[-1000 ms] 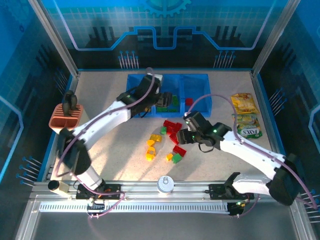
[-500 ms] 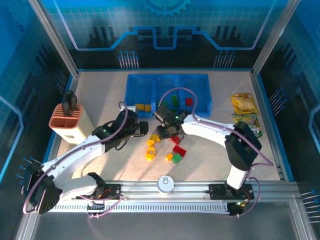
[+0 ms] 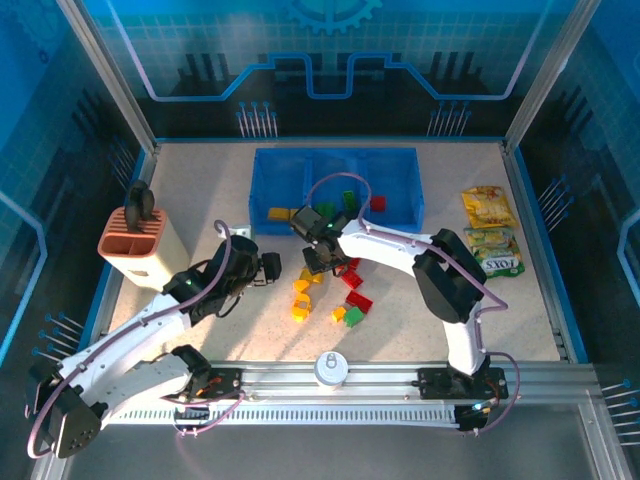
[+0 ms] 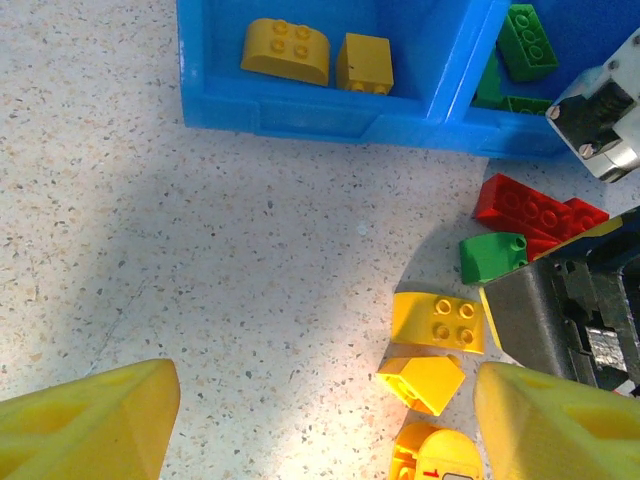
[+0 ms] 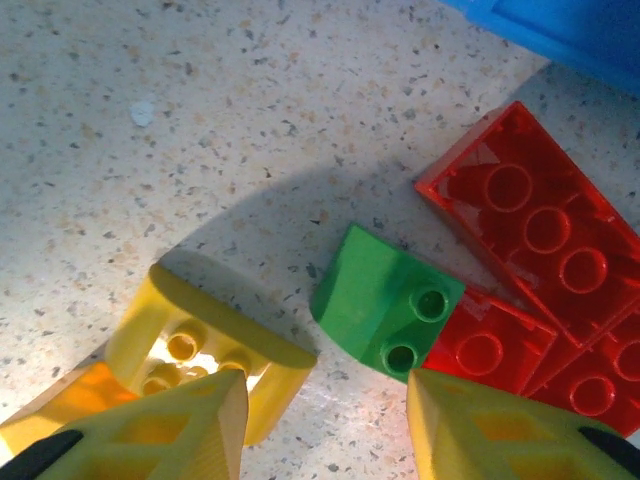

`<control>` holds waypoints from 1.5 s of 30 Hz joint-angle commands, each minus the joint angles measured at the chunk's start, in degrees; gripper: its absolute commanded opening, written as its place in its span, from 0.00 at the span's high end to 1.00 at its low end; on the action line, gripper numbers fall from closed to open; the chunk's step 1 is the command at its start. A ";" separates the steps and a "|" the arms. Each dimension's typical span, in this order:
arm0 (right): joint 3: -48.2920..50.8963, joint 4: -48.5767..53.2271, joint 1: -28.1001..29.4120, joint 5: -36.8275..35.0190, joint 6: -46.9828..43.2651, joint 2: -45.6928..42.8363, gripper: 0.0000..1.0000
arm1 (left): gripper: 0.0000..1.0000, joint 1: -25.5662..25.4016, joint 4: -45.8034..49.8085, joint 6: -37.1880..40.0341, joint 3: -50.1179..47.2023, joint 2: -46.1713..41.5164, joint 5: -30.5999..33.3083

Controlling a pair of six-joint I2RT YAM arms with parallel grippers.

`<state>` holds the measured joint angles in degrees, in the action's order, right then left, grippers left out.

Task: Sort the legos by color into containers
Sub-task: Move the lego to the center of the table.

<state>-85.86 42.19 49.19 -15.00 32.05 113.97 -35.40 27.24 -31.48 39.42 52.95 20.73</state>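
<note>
Legos [image 3: 357, 300]: loose cluster mid-counter, near tray [image 3: 300, 165]; some already in its compartments. Cluster's upper part hidden under right hand [image 5: 320, 410]: fingers slightly apart, green brick [image 5: 385, 305] just ahead, ungripped. Left hand [image 4: 320, 410] spread wide, empty, fingers cut off by frame. Counter [image 3: 200, 190] speckled beige; blue translucent walls [image 3: 60, 150] around.

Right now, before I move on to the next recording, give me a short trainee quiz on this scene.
1. True or false: the middle compartment holds green bricks.
2. How many yellow bricks lie in the left compartment?
3. The left gripper is: A open and empty; B shut on a red brick; C shut on a packet.
Key: 1 true; 2 two; 3 A.
</note>
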 commanded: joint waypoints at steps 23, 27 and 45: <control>-8.44 2.12 1.80 1.19 0.00 7.18 0.55 | 0.23 0.83 1.19 -0.16 -1.80 -1.62 1.42; -9.22 -0.32 2.07 4.38 -1.32 7.29 0.55 | 0.23 1.02 1.23 -0.07 -1.80 -1.67 1.47; -9.26 3.28 1.79 -2.82 5.12 6.05 0.41 | 0.23 1.26 0.83 0.63 -1.36 -1.10 1.15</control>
<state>-93.51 43.35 51.20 -17.50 35.00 118.28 -34.63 28.03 -31.42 38.02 51.51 21.23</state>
